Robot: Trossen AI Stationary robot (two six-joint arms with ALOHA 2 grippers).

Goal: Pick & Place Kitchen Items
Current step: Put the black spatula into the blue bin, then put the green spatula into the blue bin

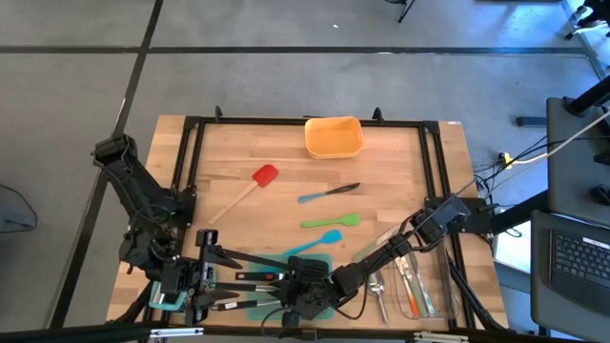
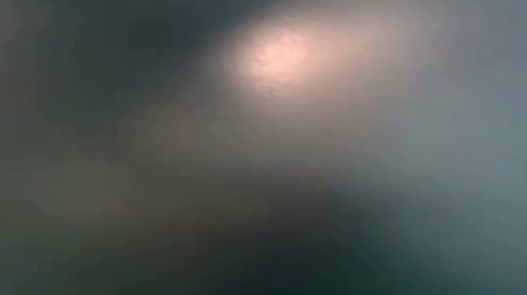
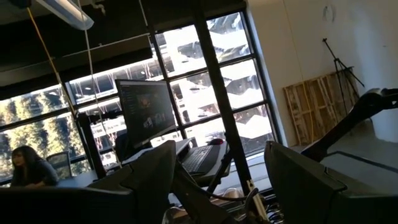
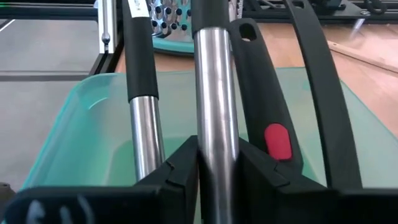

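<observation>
My right gripper [image 1: 307, 289] is over the teal tray [image 4: 74, 124] at the table's near edge, shut on a utensil's silver handle [image 4: 217, 93]. Beside that handle in the tray lie a black-and-silver handle [image 4: 142, 93], a black handle with a red button [image 4: 268, 118] and another black handle [image 4: 317, 74]. On the bare wood lie a red turner [image 1: 257, 181], a blue-handled knife [image 1: 329, 192], a green spatula [image 1: 332, 221] and a teal spatula [image 1: 319, 240]. My left gripper [image 3: 224, 186] stands open at the near left [image 1: 176, 281], raised, with nothing between its fingers. My right gripper has the silver handle [image 4: 217, 146] pinched between its two fingers [image 4: 180, 168]. The fingers come slanting down from the table's right. The handle runs on ahead of them toward the left, above the tray's floor. Its far end is out of the picture.
An orange container [image 1: 334, 136] stands at the far edge. A clear container [image 1: 415, 281] with cutlery and a loose spoon [image 1: 379, 291] are at the near right. A perforated grater [image 4: 171, 25] lies beyond the tray. A black frame [image 1: 191, 143] rims the table. The low view shows only blur.
</observation>
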